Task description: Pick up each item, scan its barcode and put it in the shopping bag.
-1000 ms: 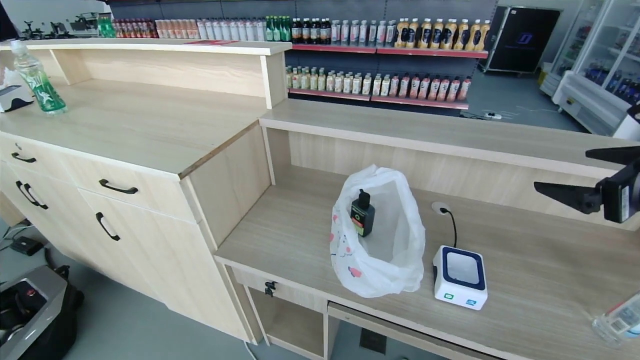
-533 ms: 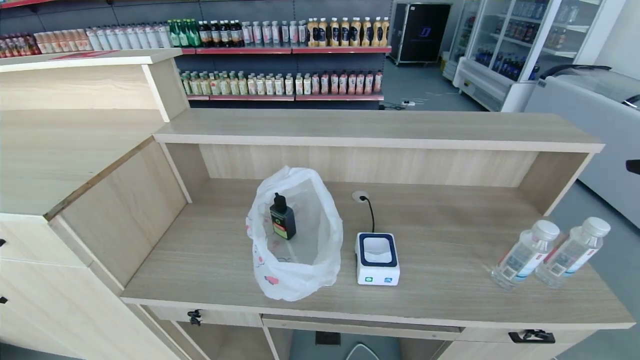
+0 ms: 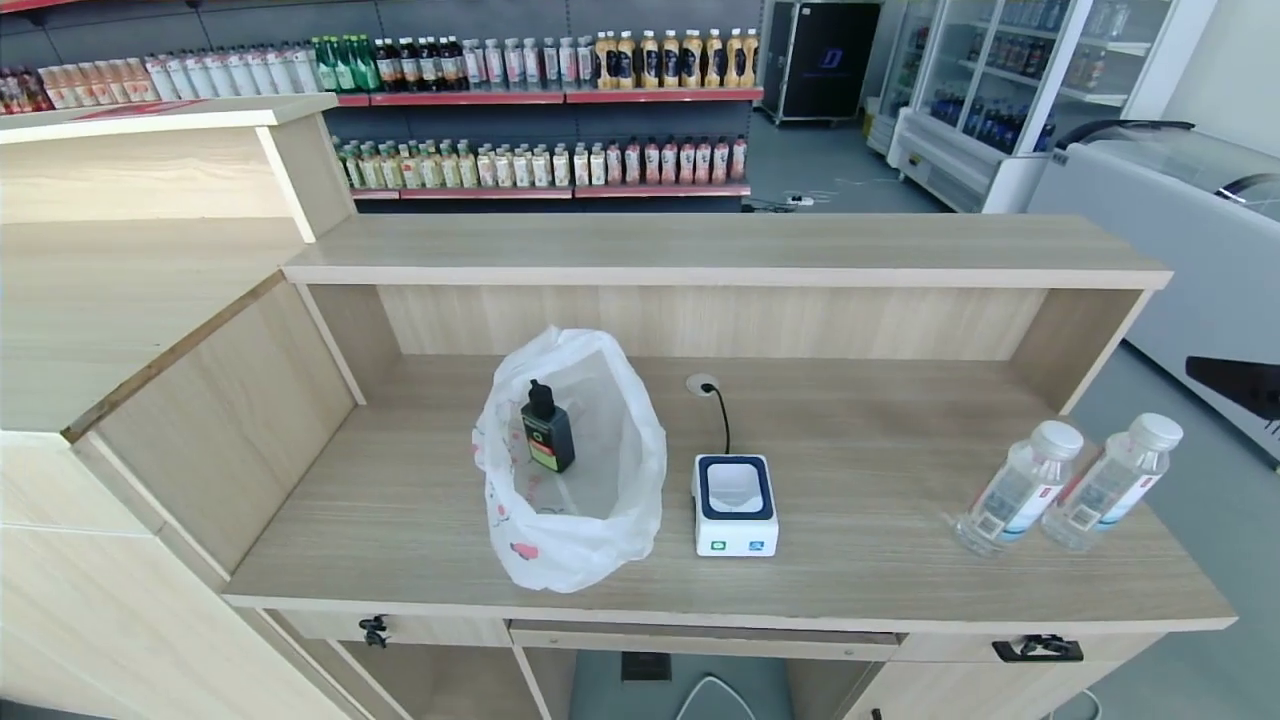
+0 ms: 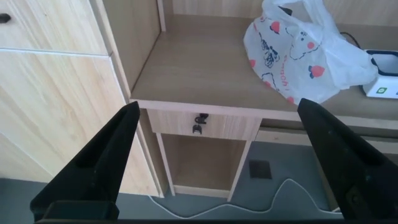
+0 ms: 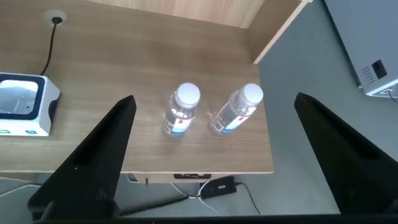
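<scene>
A white shopping bag (image 3: 570,470) stands open on the wooden desk (image 3: 860,450), with a dark bottle (image 3: 547,428) upright inside it. Right of the bag sits the white barcode scanner (image 3: 735,505). Two clear water bottles (image 3: 1010,487) (image 3: 1110,482) stand near the desk's right end. My right gripper (image 5: 214,98) hangs open above those water bottles (image 5: 180,112) (image 5: 239,109); one of its fingers (image 3: 1235,385) shows at the head view's right edge. My left gripper (image 4: 219,104) is open and empty, well above desk height in front of the desk's left corner, with the bag (image 4: 305,53) beyond it.
A raised ledge (image 3: 720,250) runs along the desk's back. A taller counter (image 3: 150,300) adjoins on the left. The scanner's cable (image 3: 718,415) leads to a grommet behind it. A locked drawer (image 4: 199,121) sits under the desk's front edge. Drink shelves and fridges stand behind.
The head camera has swung to the right, so the bag and scanner sit further left in the picture and the two water bottles have come into view. Nothing on the desk has moved.
</scene>
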Controlling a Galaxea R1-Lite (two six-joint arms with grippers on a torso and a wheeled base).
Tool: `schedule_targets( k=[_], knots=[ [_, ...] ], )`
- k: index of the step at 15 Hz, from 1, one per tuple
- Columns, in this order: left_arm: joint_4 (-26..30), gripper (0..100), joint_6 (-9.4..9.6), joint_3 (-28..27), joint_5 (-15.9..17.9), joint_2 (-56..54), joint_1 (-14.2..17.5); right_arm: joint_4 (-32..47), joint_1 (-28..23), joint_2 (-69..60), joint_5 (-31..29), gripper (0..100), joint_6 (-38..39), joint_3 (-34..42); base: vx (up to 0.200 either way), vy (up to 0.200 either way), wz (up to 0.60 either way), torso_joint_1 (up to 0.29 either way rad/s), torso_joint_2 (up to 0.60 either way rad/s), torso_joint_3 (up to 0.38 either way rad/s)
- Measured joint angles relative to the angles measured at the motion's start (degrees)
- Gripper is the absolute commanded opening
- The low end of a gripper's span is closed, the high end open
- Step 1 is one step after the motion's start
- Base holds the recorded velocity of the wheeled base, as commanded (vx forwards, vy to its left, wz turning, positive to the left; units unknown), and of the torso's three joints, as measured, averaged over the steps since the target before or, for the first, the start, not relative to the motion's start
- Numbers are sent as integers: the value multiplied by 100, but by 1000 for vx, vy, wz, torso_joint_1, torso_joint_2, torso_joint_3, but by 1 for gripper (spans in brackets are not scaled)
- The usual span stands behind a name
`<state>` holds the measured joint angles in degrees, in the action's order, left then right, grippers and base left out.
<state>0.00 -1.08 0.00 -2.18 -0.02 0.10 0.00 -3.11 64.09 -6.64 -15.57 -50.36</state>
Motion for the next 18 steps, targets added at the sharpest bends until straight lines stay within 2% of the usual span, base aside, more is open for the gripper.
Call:
schedule_targets(
  k=[3, 8, 12, 15, 18],
  knots=[
    [-2, 100, 9, 0, -2, 0, 1, -40, -210, 168, -195, 100, 118, 59, -200, 0, 0, -9, 1, 7],
    [0, 100, 22, 0, 0, 0, -2, -57, -649, 438, -167, 100, 205, -269, 0, 0, 0, 0, 0, 0],
    [0, 100, 22, 0, 0, 2, -2, -104, -789, 581, -123, 100, 400, -132, 0, 0, 0, 0, 0, 0],
    [0, 100, 22, 0, 0, 2, -5, -1229, -968, 824, -60, 100, 397, 550, 0, 0, 0, 0, 0, 0],
    [0, 100, 22, 0, 0, 0, -2, -2359, -1624, 1367, 433, 100, -93, 1269, 0, 0, 0, 0, 0, 0]
  ],
)
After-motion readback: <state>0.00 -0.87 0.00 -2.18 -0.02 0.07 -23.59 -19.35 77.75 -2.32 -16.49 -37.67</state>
